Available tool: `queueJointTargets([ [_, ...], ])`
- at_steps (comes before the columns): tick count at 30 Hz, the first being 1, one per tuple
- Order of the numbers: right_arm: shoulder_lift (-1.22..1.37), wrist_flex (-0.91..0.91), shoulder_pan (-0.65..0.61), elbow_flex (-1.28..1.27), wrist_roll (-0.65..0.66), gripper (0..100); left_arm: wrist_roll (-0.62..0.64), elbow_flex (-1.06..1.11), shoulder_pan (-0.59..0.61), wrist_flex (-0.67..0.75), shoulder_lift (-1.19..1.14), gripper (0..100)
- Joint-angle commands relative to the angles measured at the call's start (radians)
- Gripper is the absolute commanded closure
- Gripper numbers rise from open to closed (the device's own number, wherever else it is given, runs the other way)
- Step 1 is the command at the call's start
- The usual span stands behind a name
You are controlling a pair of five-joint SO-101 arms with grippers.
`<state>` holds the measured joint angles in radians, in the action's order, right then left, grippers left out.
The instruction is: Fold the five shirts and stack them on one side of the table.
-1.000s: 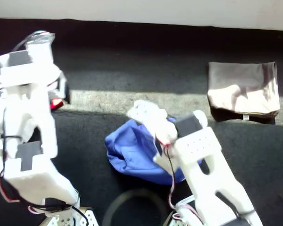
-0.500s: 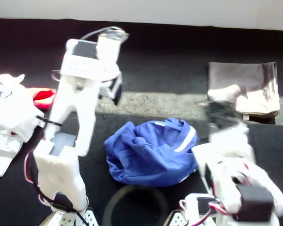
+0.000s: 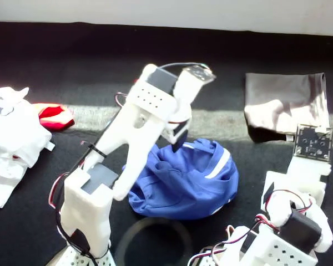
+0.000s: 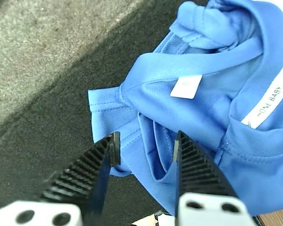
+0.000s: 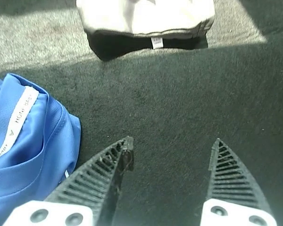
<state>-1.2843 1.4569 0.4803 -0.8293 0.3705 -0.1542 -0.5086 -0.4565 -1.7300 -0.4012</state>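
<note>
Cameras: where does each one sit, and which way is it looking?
High view: fixed above the table, looking down; both arms show, the left arm over the blue shirt, the right arm beside it.
Left wrist view: on the left arm's wrist, looking down past its open left gripper at the blue shirt.
Right wrist view: on the right arm's wrist, looking past its open right gripper at table and the folded shirt.
Shared: all three show the blue shirt.
</note>
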Motion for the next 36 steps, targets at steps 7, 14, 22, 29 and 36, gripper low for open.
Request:
queueJointTargets([
  [7,-0.01,-0.016,0.016,-0.039,-0.008,74.0,-0.002,-0.001,-0.042,0.091,-0.182,80],
  [14,-0.01,-0.01,0.016,-0.039,-0.003,74.0,0.003,-0.001,-0.03,0.207,-0.28,81],
  [22,-0.01,-0.018,0.008,-0.082,-0.009,74.0,0.003,-0.036,-0.035,0.173,-0.251,99],
  [29,-0.01,-0.018,0.01,-0.124,-0.009,74.0,0.0,-0.166,0.021,0.078,-0.183,99],
  [36,-0.01,-0.018,0.008,-0.117,-0.008,74.0,-0.002,-0.182,0.14,0.084,-0.189,95],
])
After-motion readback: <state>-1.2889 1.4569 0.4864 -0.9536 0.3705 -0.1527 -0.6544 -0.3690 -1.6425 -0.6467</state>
